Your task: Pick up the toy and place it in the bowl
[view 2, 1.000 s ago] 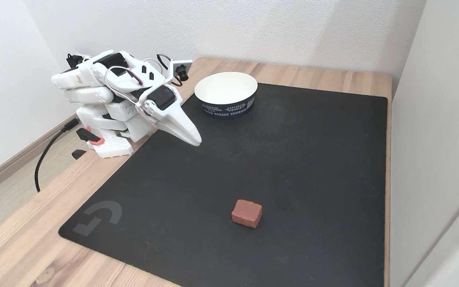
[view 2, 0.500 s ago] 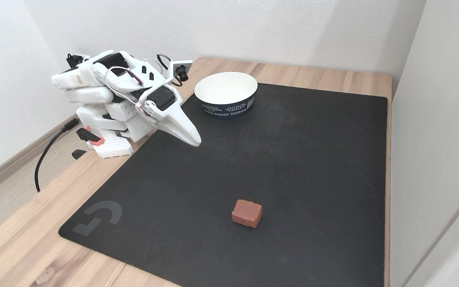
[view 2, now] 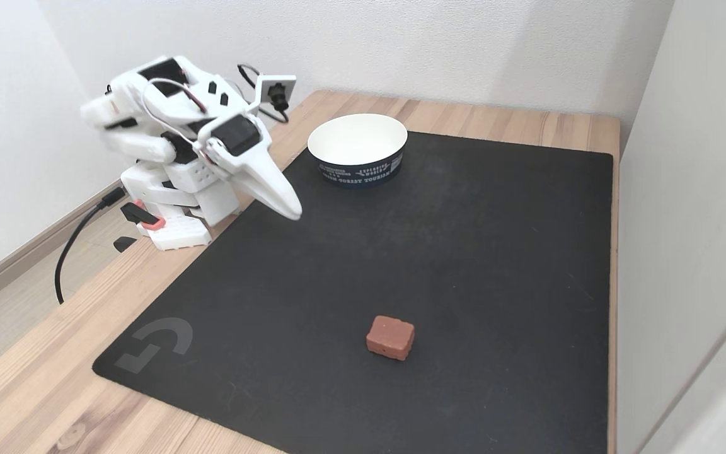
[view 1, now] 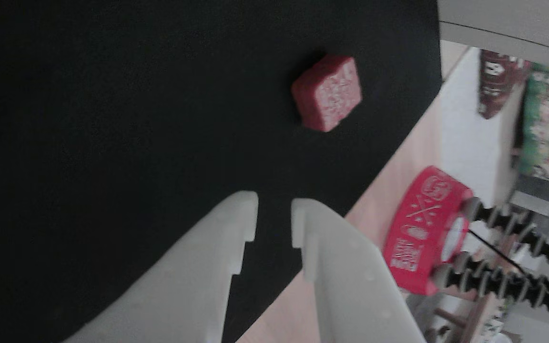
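The toy [view 2: 390,337], a small dark-red block with rounded corners, lies on the black mat [view 2: 464,252] near its front edge; the other view shows its whitish-speckled top [view 1: 328,91]. The bowl [view 2: 357,167], white inside with a dark blue printed outer wall, stands at the mat's far edge. My white gripper [view 2: 292,212] hangs above the mat's far left corner, pointing down and to the right, well away from the toy. In the other view my gripper [view 1: 274,209] has a narrow gap between its fingers, nothing in it, and the toy lies beyond the tips.
The mat covers most of a wooden table [view 2: 35,391] set between white walls. The arm's base [view 2: 174,221] and a black cable [view 2: 73,246] sit at the left. In the other view a bright red tape roll [view 1: 422,228] and black ridged legs [view 1: 517,281] lie beyond the table edge.
The arm has lifted: the gripper and wrist camera rose and shifted slightly left, away from the mat. The toy and bowl stayed put.
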